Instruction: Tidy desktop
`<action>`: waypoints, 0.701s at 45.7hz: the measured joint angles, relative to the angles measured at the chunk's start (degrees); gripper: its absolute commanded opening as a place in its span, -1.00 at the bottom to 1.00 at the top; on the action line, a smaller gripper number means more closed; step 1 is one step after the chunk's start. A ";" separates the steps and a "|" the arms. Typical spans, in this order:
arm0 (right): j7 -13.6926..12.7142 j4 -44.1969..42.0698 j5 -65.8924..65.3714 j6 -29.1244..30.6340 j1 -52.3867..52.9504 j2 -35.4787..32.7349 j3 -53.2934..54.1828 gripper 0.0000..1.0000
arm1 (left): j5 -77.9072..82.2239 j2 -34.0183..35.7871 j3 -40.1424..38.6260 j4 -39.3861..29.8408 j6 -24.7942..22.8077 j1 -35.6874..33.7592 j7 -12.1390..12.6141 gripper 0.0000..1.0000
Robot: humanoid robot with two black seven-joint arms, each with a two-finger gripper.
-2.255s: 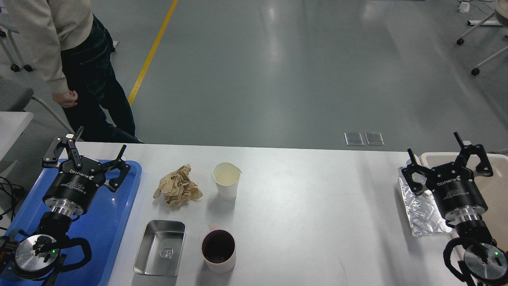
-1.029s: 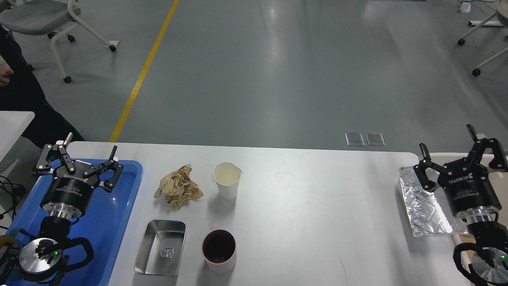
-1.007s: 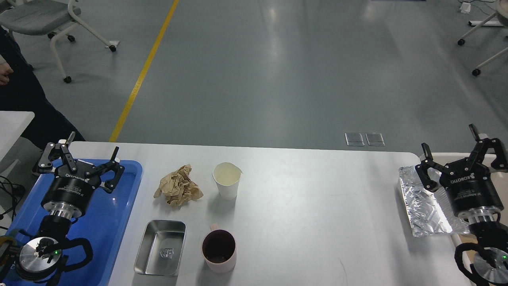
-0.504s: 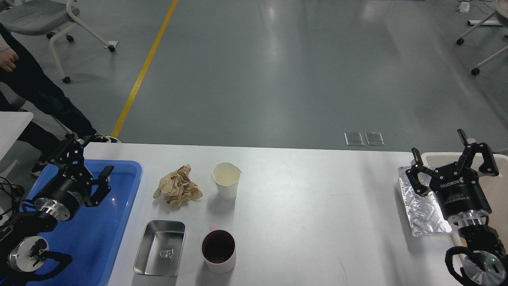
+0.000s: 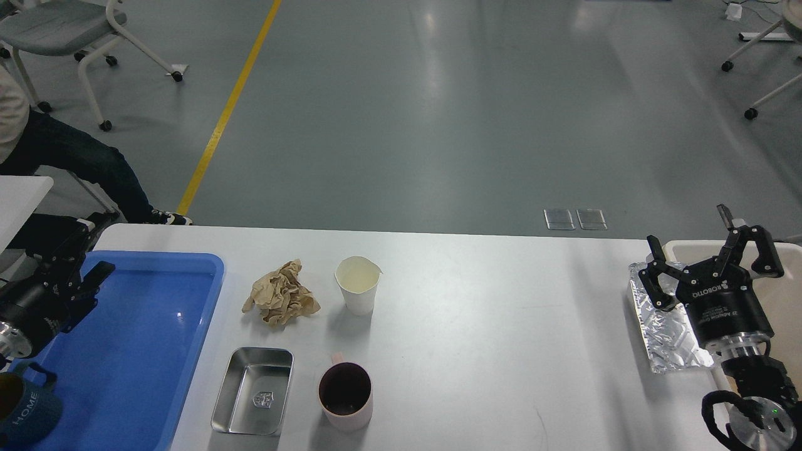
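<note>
Tabletop (image 5: 476, 338): the wide white surface is filling the lower half of the frame, rounded corners showing at its far edge.
Left pincer (image 5: 81, 250): is hanging at the far left edge over the rim of the blue tray, fingers standing wide apart and gripping nothing.
Right pincer (image 5: 695, 241): is hovering at the right edge above the foil, fingers spread wide and empty.
Blue tray (image 5: 144, 351): is lying on the lower left of the tabletop.
Dark mug (image 5: 25, 413): is sitting in the lower left corner of the frame, marked "HOME".
Crumpled brown paper (image 5: 280, 294): is resting left of centre, just beside the white cup.
White paper cup (image 5: 358, 285): is standing upright near the centre.
Metal tin (image 5: 252, 391): is lying open at lower centre-left, right of the tray.
Pink cup (image 5: 345, 396): is standing upright beside the tin, dark inside.
Foil sheet (image 5: 664, 332): is lying at the right, partly under the right arm.
Beige bin (image 5: 786, 294): is sitting at the right edge, behind the pincer.
</note>
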 measured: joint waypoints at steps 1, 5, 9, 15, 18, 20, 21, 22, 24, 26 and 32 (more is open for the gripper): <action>0.00 0.00 -0.09 0.00 0.02 0.00 0.01 1.00 | -0.04 0.85 0.44 0.00 -0.71 0.00 0.38 0.93; 0.00 0.00 -0.27 0.00 0.12 0.00 0.02 1.00 | -0.11 4.66 2.31 0.06 -3.55 0.00 1.53 0.93; 0.00 0.00 -0.29 0.00 0.14 -0.04 0.03 1.00 | -0.11 8.41 5.08 0.14 -5.27 -0.01 2.83 0.93; 0.00 -0.08 -0.29 0.00 -0.08 -0.15 0.06 1.00 | 0.01 13.67 6.65 -0.10 -5.54 -0.03 4.24 0.93; -0.05 -0.12 -0.29 0.00 -0.17 -0.17 0.06 1.00 | 0.14 17.19 6.60 -0.34 -5.10 -0.03 4.43 0.93; -0.06 -0.12 -0.29 0.00 -0.20 -0.18 0.06 1.00 | 0.26 18.39 6.28 -0.42 -4.33 -0.03 4.43 0.93; -0.06 -0.12 -0.29 0.00 -0.22 -0.18 0.06 1.00 | 0.32 19.05 6.02 -0.46 -3.52 -0.05 4.43 0.93; -0.06 -0.12 -0.29 0.00 -0.24 -0.18 0.06 1.00 | 0.40 19.51 5.87 -0.53 -2.74 -0.08 4.35 0.93; -0.06 -0.13 -0.29 0.00 -0.27 -0.17 0.07 1.00 | 0.53 20.32 5.66 -0.92 -0.78 -0.11 4.09 0.93; -0.06 -0.13 -0.29 0.00 -0.27 -0.11 0.11 1.00 | 0.69 20.87 5.59 -1.59 0.92 -0.12 3.92 0.93; -0.03 -0.13 -0.29 0.00 -0.29 -0.01 0.19 1.00 | 2.51 22.06 5.58 -4.83 4.78 -0.14 3.80 0.93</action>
